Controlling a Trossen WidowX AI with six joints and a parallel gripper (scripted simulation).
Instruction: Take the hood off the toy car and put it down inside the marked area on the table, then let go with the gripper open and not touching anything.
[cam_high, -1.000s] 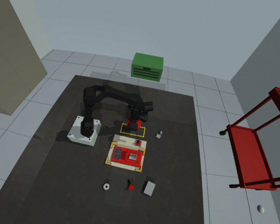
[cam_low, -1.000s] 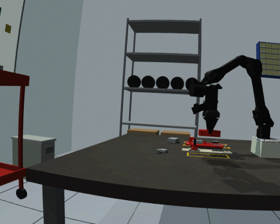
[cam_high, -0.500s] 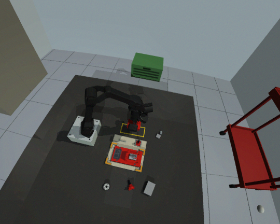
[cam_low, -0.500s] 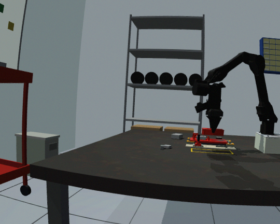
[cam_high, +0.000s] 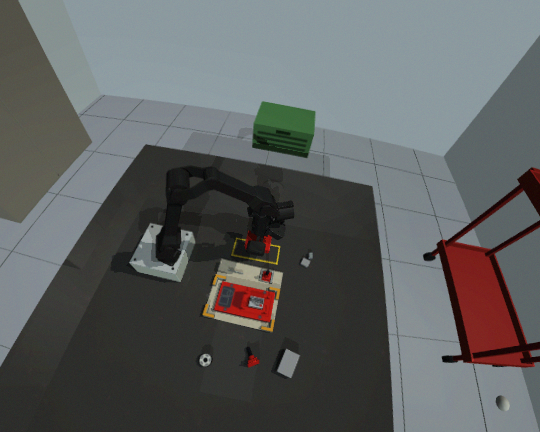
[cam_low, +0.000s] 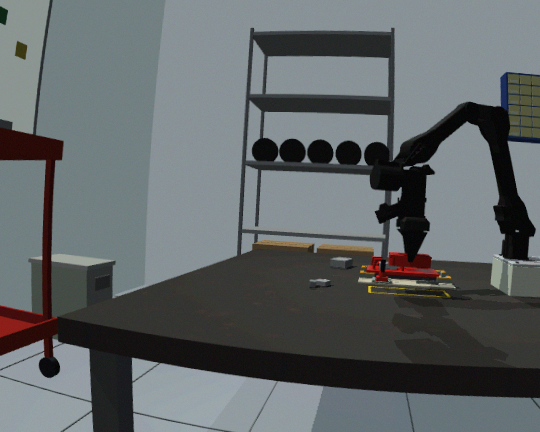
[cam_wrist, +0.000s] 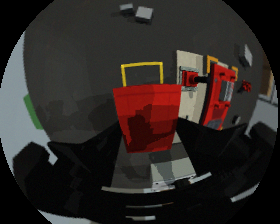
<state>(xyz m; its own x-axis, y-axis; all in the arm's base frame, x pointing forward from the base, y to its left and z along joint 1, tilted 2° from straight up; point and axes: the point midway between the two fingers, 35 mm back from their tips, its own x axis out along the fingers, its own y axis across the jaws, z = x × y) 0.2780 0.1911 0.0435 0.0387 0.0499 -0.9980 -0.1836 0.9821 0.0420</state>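
Observation:
The red hood (cam_high: 267, 243) (cam_low: 423, 261) (cam_wrist: 147, 102) is held between the fingers of my gripper (cam_high: 256, 247) (cam_low: 411, 259) (cam_wrist: 148, 121), which is shut on it. The hood hangs above the table. The marked area, a yellow outline (cam_high: 279, 254) (cam_low: 369, 289) (cam_wrist: 142, 64), lies on the table below; the hood covers part of it in the top view and hides its near part in the wrist view. The red toy car (cam_high: 239, 295) (cam_low: 425, 273) (cam_wrist: 215, 95) sits beside the marked area, without the hood on it. The fingertips are hard to make out in the top view.
A beige board (cam_high: 245, 268) with a small red part (cam_high: 266, 276) (cam_wrist: 190, 78) lies between the car and the marked area. A small grey part (cam_high: 305, 262) (cam_low: 320, 283) (cam_wrist: 144, 14), a grey box (cam_high: 288, 363) (cam_low: 341, 262), a wheel (cam_high: 203, 360) and a red piece (cam_high: 253, 360) also lie around.

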